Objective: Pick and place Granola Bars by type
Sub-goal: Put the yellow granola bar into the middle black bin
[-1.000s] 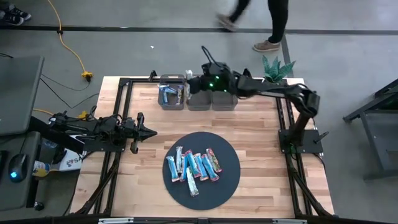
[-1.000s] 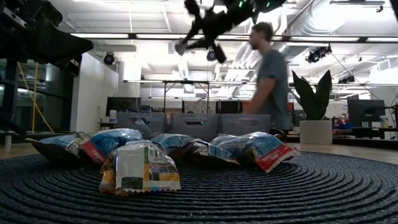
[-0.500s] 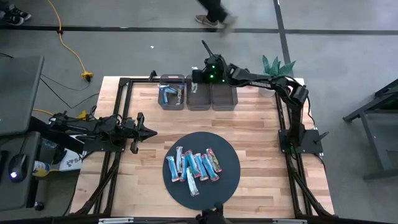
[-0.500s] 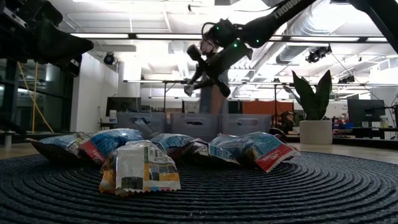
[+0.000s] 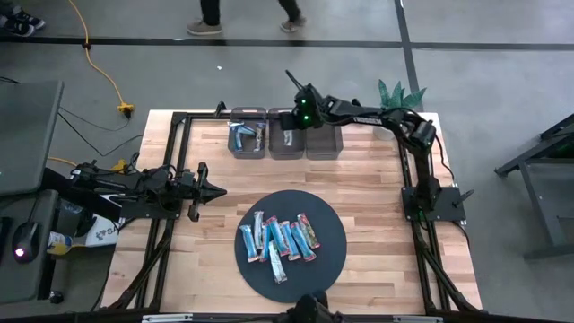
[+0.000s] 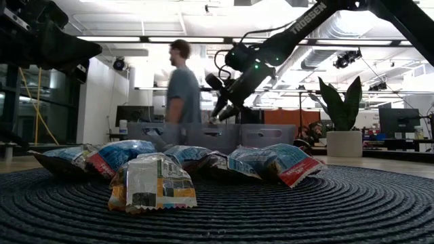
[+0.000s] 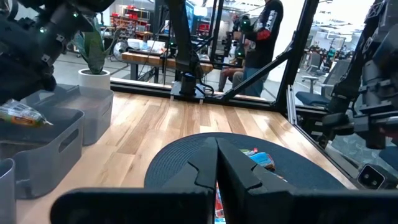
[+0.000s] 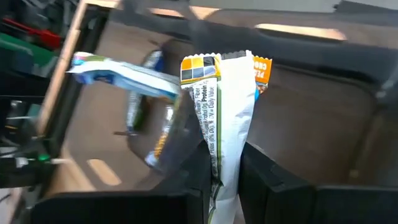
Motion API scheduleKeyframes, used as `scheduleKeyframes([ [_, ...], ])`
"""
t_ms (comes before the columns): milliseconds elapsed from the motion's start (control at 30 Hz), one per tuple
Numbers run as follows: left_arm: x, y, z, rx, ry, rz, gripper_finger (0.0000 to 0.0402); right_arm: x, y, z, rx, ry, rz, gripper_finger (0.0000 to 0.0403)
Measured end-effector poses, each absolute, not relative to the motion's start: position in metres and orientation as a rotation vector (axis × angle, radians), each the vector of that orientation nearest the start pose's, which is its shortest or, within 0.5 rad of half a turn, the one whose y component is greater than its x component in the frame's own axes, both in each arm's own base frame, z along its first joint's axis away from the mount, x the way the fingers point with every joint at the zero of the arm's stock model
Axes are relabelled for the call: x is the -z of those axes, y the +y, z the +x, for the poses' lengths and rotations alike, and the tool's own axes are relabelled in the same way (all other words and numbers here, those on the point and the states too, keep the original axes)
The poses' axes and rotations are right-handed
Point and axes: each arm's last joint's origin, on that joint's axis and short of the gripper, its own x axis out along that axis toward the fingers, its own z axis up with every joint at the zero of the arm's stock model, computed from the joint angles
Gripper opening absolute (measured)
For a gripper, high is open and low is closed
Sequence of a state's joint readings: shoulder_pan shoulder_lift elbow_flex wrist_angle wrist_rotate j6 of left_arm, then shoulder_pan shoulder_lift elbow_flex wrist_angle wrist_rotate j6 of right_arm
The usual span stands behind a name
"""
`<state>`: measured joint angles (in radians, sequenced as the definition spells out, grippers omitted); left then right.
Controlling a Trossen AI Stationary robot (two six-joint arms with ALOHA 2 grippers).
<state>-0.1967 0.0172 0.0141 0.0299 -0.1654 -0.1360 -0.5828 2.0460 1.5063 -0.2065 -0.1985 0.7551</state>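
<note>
Several foil-wrapped granola bars (image 5: 278,240), mostly light blue with some red, lie in a loose row on the dark round mat (image 5: 318,269); they show close up in the low view (image 6: 152,179). My right gripper (image 5: 291,135) reaches to the far edge, over the middle grey bin (image 5: 287,148), and is shut on a white and yellow bar (image 8: 224,106). The left bin (image 5: 248,141) holds blue bars (image 8: 121,74). My left gripper (image 5: 213,190) is shut and empty at the table's left side, fingertips together in its wrist view (image 7: 217,165). My right gripper pinches the white and yellow bar between its two fingers (image 8: 264,177) at one end (image 8: 224,165). The bar's length sticks out past the fingertips along the fingers. The fingers slant downward over the bin (image 6: 218,116). The bar is lifted clear above the bin's floor.
Three grey bins stand side by side at the far edge; the right one (image 5: 323,142) is beside a small plant (image 5: 399,94). Black frame rails (image 5: 175,161) run along both sides of the wooden table. A person (image 6: 182,85) walks past behind the table.
My right gripper has gone down toward the middle bin, shifting slightly toward the table's right, with the bar still in its fingers. A person has walked across behind the far edge.
</note>
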Motion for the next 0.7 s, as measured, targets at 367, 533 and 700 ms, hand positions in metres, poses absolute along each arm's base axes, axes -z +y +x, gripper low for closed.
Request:
scheduleKeyframes([
  [367, -0.1699, -0.0143, 0.0965, 0.033, -0.025, -0.141, 0.0001, -0.1906, -0.2480, 0.3698, 0.632, 0.652, 0.941, 0.0051],
  [533, -0.1699, -0.0144, 0.0965, 0.033, -0.024, -0.141, 0.0001, -0.1906, -0.2481, 0.3697, 0.631, 0.656, 0.925, 0.0066],
  [700, -0.1699, -0.0144, 0.0966, 0.033, -0.024, -0.141, 0.0001, -0.1904, -0.2481, 0.3696, 0.629, 0.659, 0.914, 0.0085],
])
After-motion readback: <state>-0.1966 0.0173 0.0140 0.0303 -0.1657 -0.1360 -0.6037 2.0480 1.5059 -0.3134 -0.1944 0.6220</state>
